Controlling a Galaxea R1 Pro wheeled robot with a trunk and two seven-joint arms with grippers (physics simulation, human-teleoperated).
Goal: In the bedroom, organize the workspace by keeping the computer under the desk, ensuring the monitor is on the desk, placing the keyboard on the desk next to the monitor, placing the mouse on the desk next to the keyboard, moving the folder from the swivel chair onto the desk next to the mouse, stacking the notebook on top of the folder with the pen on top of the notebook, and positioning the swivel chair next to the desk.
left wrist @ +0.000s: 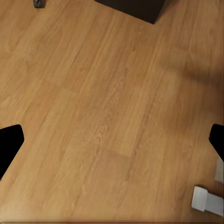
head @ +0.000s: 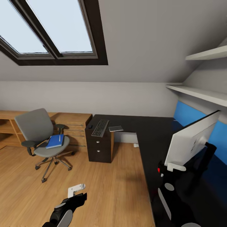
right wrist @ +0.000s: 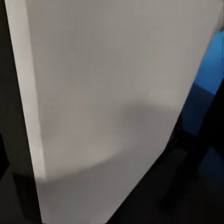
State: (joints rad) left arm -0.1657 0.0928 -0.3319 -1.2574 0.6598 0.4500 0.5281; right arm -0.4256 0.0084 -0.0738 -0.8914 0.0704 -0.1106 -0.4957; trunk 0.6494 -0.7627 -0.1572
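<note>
Monitor [head: 192, 138] just beyond right claw [head: 171, 166]

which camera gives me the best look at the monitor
The head view: the monitor stands on the desk, its white back, top edge and black arm all visible at the right. The right wrist view sees its white back panel from so near that only part of its outline shows. The left wrist view looks at floor.
</note>
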